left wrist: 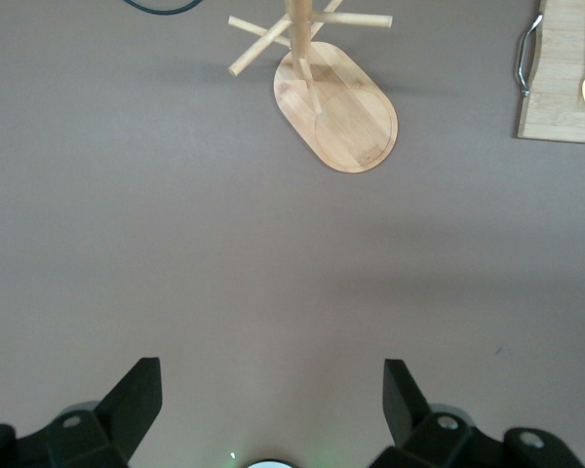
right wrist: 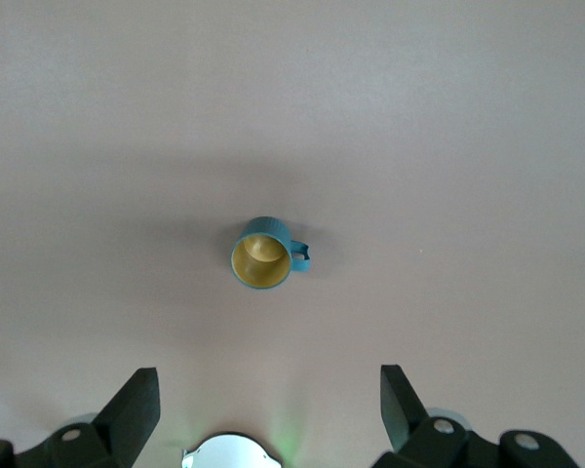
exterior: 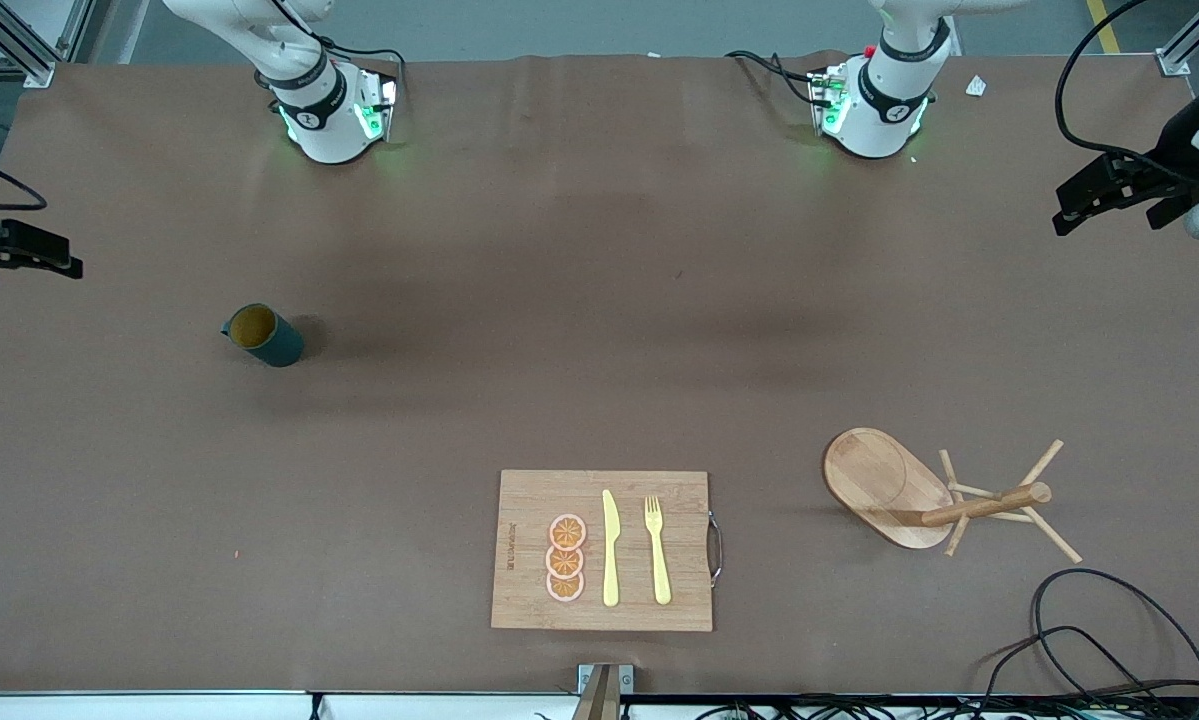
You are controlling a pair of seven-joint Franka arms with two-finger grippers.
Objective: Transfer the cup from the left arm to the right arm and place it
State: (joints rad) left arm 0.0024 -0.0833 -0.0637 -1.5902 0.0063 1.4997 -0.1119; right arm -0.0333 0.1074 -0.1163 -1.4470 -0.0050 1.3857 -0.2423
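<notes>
The cup (exterior: 264,335) is a dark teal mug with a yellow inside. It stands upright on the brown table toward the right arm's end, farther from the front camera than the cutting board. In the right wrist view the cup (right wrist: 261,260) shows well below and ahead of my right gripper (right wrist: 268,375), which is open and empty, high over the table. My right gripper (exterior: 64,258) is at the table's edge in the front view. My left gripper (left wrist: 271,370) is also open and empty, and hangs high over the left arm's end (exterior: 1059,208).
A bamboo cutting board (exterior: 529,500) with three orange slices (exterior: 565,559), a yellow knife (exterior: 610,550) and a fork (exterior: 656,550) lies near the front camera. A wooden mug tree (exterior: 919,495) stands toward the left arm's end, also in the left wrist view (left wrist: 336,117). Black cables (exterior: 1109,640) lie at the corner.
</notes>
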